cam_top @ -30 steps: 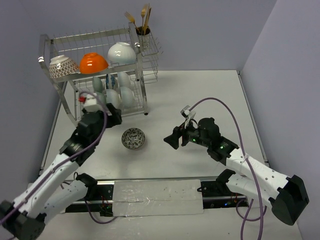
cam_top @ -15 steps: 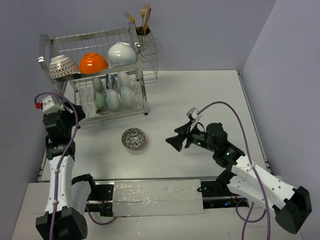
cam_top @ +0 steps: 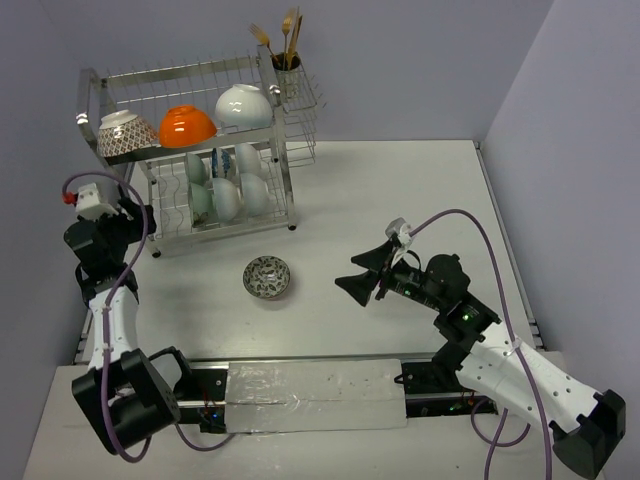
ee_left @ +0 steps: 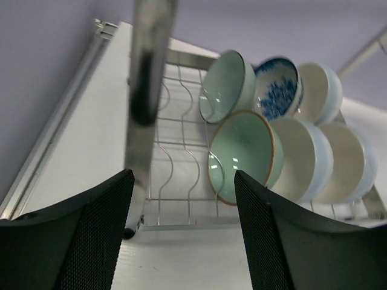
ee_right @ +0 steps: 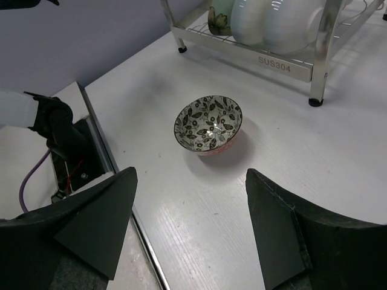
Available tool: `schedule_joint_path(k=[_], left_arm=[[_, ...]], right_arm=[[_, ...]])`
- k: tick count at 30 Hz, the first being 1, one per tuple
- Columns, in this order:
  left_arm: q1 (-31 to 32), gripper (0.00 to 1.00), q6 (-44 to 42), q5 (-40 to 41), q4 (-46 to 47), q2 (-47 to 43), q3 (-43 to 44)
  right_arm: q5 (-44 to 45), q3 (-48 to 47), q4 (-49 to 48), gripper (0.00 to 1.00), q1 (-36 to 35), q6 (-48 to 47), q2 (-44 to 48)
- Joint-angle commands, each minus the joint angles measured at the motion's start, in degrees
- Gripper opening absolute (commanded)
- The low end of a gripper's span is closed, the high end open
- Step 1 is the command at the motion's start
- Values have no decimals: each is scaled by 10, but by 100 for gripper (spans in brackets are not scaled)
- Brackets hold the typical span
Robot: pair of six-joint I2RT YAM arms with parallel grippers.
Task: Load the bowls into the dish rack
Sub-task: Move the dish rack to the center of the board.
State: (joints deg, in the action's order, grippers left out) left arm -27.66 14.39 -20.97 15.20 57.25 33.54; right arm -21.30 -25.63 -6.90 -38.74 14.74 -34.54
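Observation:
A leaf-patterned bowl (cam_top: 267, 276) (ee_right: 208, 124) sits upright on the white table, in front of the dish rack (cam_top: 180, 72). The rack's top tier holds a brown-patterned bowl (cam_top: 125, 133), an orange bowl (cam_top: 187, 126) and a white bowl (cam_top: 244, 105), all upside down. Several bowls (cam_top: 228, 190) (ee_left: 242, 154) stand on edge in the lower tier. My left gripper (cam_top: 143, 222) (ee_left: 184, 241) is open and empty, left of the rack's leg (ee_left: 148, 72). My right gripper (cam_top: 358, 272) (ee_right: 190, 229) is open and empty, right of the patterned bowl and pointing at it.
A cutlery cup with gold utensils (cam_top: 288, 55) hangs at the rack's back right corner. Purple walls close in the left, back and right. The arms' base rail (cam_top: 320, 385) runs along the near edge. The rack's front bar (ee_right: 284, 60) is beyond the bowl.
My left arm has swung away from the rack's front to the far left of the table. My right gripper has risen a little. The patterned bowl has not moved.

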Motion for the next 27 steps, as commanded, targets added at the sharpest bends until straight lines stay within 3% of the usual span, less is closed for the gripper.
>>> schedule_joint_path(k=[1, 9, 13, 19, 24, 27], left_arm=[[-5, 72, -61, -101, 63, 21, 2], [-5, 59, -32, -168, 93, 49, -15], [-2, 46, -5, -181, 72, -9, -39], [27, 37, 57, -187, 41, -100, -84], [71, 36, 86, -173, -11, -130, -87], [74, 41, 92, -122, -56, -155, -70]], right_arm=[[-15, 4, -28, 80, -3, 3, 10], [-16, 8, -29, 80, -3, 1, 25], [-14, 9, -32, 80, -3, 0, 31], [-10, 8, -29, 80, -3, -2, 42], [-11, 6, -25, 80, -3, -1, 47], [-11, 6, -23, 80, -3, -2, 47]])
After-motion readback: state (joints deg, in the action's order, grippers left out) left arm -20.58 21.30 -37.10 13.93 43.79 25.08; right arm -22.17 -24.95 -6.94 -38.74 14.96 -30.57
